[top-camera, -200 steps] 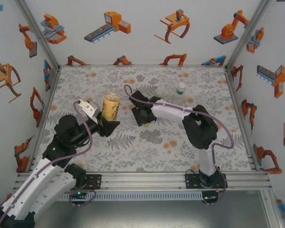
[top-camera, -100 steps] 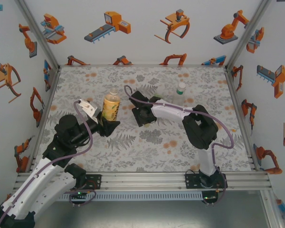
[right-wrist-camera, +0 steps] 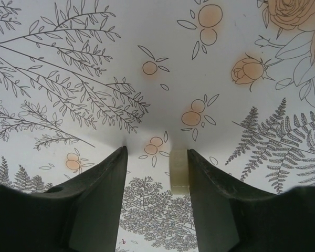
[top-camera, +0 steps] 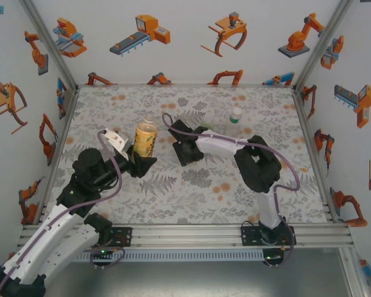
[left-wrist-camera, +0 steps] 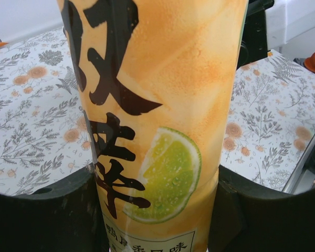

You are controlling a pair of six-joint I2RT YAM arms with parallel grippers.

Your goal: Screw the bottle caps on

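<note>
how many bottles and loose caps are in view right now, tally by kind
bottles: 2 (amber-yellow bottle, clear bottle with a green label)
loose caps: 1 (small pale cap, between the fingers of the right gripper)
total: 3

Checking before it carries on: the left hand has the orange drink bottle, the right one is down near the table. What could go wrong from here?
One: the small pale cap sits against just one finger of the right hand, with a gap to the other; closing could knock it away or pinch it crooked. Two: the left hand grips the bottle low on its smooth label, so twisting a cap on might spin or tip it.
</note>
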